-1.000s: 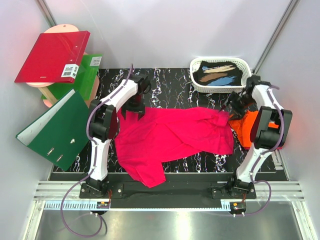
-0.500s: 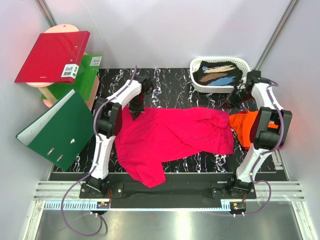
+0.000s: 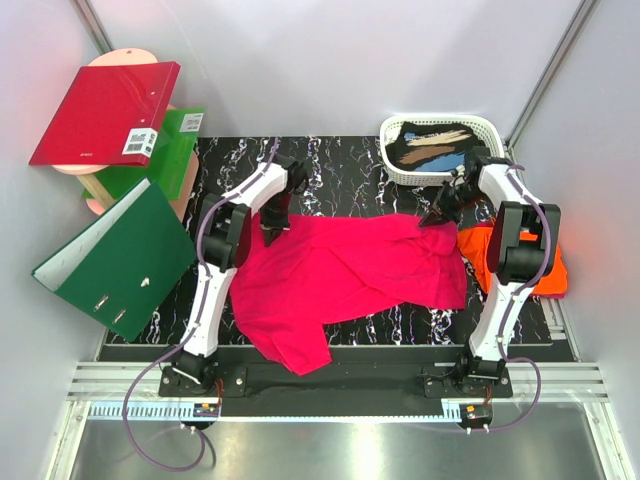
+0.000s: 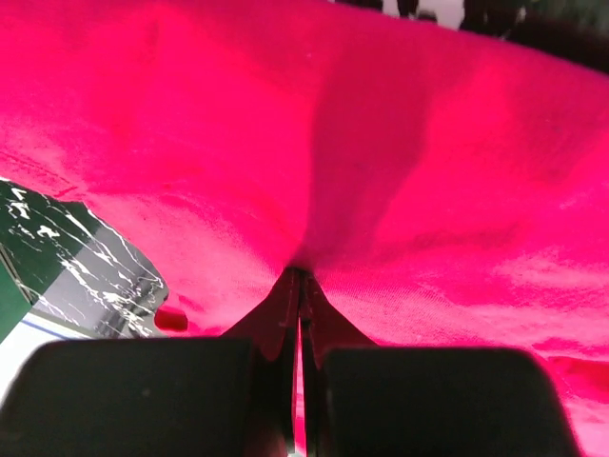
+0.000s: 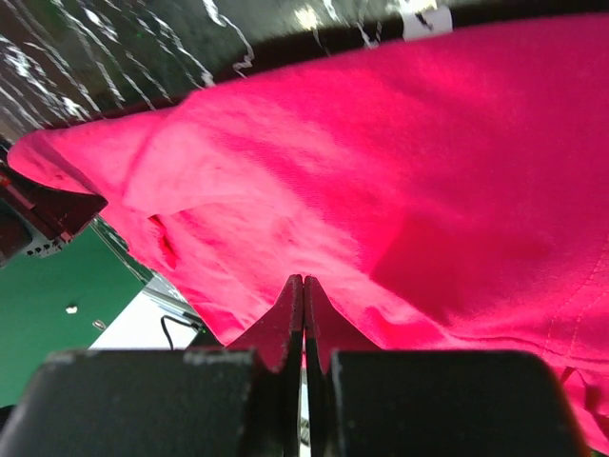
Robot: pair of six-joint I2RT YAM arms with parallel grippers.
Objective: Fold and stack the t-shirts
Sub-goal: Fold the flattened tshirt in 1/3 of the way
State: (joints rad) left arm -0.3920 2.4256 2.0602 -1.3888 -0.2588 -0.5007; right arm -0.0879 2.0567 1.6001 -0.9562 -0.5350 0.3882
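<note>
The magenta t-shirt [image 3: 350, 275] lies spread across the black marbled table [image 3: 340, 165], one part hanging towards the near edge. My left gripper [image 3: 270, 236] is at its far left corner, shut, and in the left wrist view the magenta t-shirt [image 4: 400, 152] puckers into the closed left gripper [image 4: 300, 278]. My right gripper [image 3: 432, 220] is shut at the far right corner; the right wrist view shows the magenta t-shirt [image 5: 381, 171] below the empty right gripper [image 5: 304, 284]. The orange t-shirt [image 3: 480, 255] lies crumpled at the right, partly hidden behind the right arm.
A white basket [image 3: 388, 165] holding dark cloth stands at the back right, just behind the right gripper. At the left are a red binder [image 3: 105, 112], an open green binder [image 3: 115, 258] and another green binder [image 3: 170, 155] on a wooden stand.
Both grippers have shut, the left one on the magenta t-shirt. The right gripper came left from over the orange t-shirt to the magenta shirt's far right corner. The left gripper shifted slightly.
</note>
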